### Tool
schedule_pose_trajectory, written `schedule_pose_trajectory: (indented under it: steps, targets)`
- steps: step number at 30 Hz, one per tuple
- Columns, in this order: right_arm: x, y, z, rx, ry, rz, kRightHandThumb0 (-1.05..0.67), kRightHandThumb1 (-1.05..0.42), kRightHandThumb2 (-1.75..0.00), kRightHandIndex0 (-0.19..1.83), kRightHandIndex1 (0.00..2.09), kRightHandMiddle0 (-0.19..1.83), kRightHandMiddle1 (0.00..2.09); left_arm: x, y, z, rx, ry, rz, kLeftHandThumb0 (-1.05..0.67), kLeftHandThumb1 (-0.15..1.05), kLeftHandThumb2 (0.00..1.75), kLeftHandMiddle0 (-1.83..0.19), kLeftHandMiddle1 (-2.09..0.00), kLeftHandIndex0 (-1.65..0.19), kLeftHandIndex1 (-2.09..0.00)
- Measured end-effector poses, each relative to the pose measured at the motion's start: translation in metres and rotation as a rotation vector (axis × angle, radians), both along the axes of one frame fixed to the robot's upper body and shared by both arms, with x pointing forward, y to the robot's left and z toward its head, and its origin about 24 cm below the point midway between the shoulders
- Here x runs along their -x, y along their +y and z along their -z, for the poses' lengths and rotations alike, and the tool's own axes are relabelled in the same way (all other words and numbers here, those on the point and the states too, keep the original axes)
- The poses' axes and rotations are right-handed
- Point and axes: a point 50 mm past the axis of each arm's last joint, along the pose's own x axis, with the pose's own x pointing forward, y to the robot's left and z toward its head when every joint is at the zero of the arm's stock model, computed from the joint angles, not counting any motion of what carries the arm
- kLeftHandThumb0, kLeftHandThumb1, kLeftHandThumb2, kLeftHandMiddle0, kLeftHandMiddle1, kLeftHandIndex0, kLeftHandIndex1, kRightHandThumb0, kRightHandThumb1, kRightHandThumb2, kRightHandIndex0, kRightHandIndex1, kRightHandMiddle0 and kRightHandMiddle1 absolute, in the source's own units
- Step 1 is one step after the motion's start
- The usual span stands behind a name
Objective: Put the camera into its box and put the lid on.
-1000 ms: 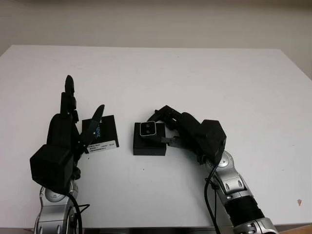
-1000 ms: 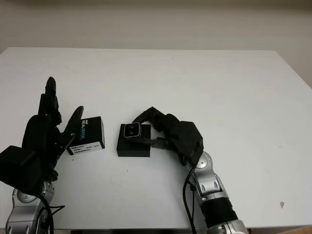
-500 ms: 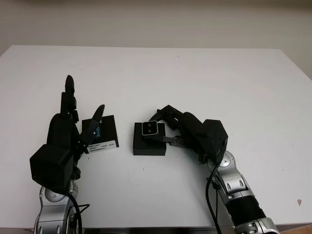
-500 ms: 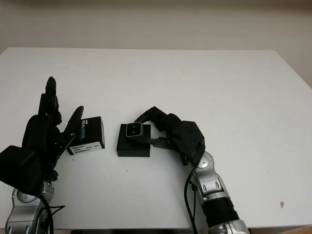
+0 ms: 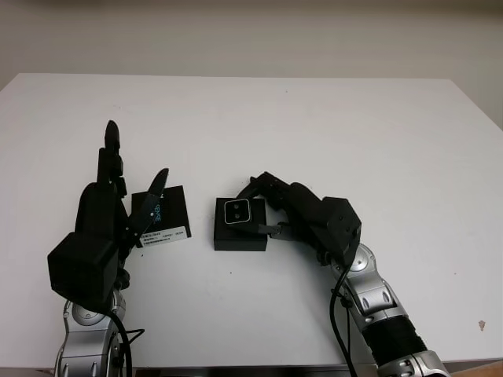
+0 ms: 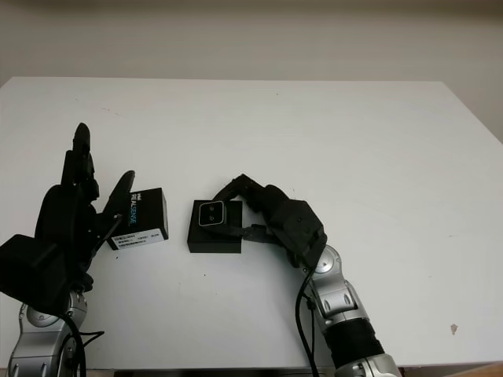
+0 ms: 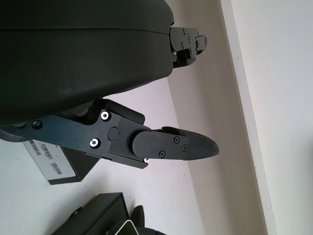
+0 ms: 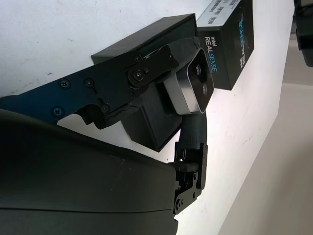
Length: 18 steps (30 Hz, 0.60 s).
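My right hand (image 5: 264,206) is shut on the small silver-faced camera (image 5: 236,210), which it holds over the far part of the open black box (image 5: 240,236) in the middle of the table. In the right wrist view the camera (image 8: 193,84) sits pinched between the fingers just above the box (image 8: 146,122). The black lid (image 5: 163,217), with its REALSENSE lettering and white label, lies flat to the left of the box. My left hand (image 5: 130,179) is open and stands raised at the lid's left edge.
The white table (image 5: 330,126) stretches wide behind and to the right of the box. Its front edge runs close below both arms. A pale wall rises behind the table's far edge.
My right hand has shifted slightly left with the camera, staying over the box. The left hand and the lid have not moved.
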Motion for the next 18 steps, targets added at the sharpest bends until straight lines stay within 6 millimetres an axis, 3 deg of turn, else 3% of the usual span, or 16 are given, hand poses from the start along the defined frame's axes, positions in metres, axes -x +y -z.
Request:
schedule_pose_trajectory:
  steps: [12,14,18]
  targets:
    - [0.0001,0.0001,0.0007,0.013,-0.007,0.004,-0.47,-0.95,-0.06,0.15,0.05,0.27,1.64,0.0006,0.0012,0.0004,0.007,0.002,0.004,-0.54,1.05,0.27,0.1,-0.05,0.09,-0.05]
    - [0.0002,0.0003,0.0003,0.021,-0.005,0.001,-0.57,-0.93,-0.05,0.05,0.03,0.07,1.24,0.0006,0.0013,0.0004,0.008,0.002,0.006,-0.53,1.05,0.28,0.09,-0.05,0.08,-0.05]
    - [0.0012,0.0005,-0.0013,0.063,-0.017,-0.026,-0.65,-0.9,-0.05,-0.11,0.03,0.0,0.6,0.0009,0.0018,0.0004,0.003,0.003,0.003,-0.54,1.05,0.28,0.08,-0.06,0.08,-0.06]
